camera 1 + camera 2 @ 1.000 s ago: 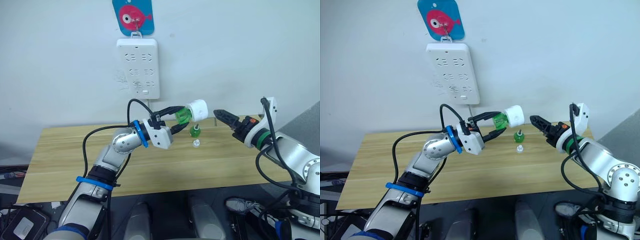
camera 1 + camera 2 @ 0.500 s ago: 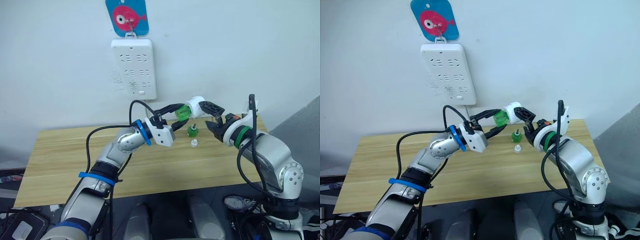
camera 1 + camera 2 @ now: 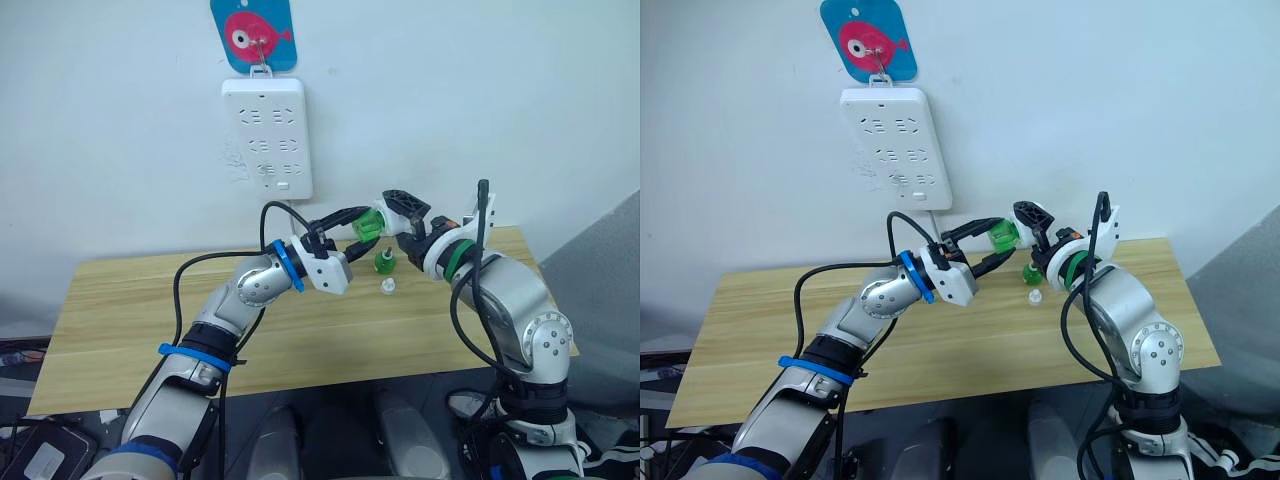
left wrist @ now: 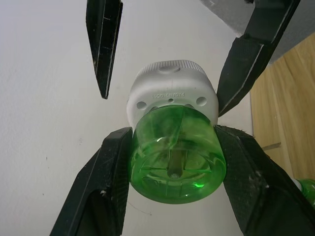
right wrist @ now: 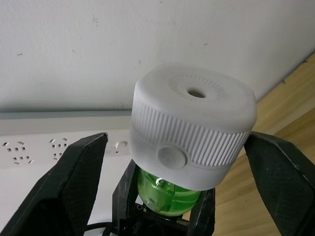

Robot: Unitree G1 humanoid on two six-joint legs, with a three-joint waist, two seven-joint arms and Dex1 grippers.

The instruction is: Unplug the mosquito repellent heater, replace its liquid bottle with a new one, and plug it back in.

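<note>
Above the desk point(image 3: 150, 300), the left claw point(image 4: 170, 164) clamps the green bottle point(image 4: 174, 152) screwed into the heater point(image 5: 192, 130). The right claw point(image 5: 189, 162) straddles the heater, open. Next: close and twist them apart.

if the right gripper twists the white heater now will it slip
Possibly not: the mosquito repellent heater has a ribbed band that should aid grip. Its rounded plastic top looks slicker. The right gripper straddles it open, while the left gripper clamps the green bottle.

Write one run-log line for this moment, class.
left gripper: shut on green liquid bottle | right gripper: open, straddling heater | heater: unplugged, bottle attached | spare green bottle: on table
</note>
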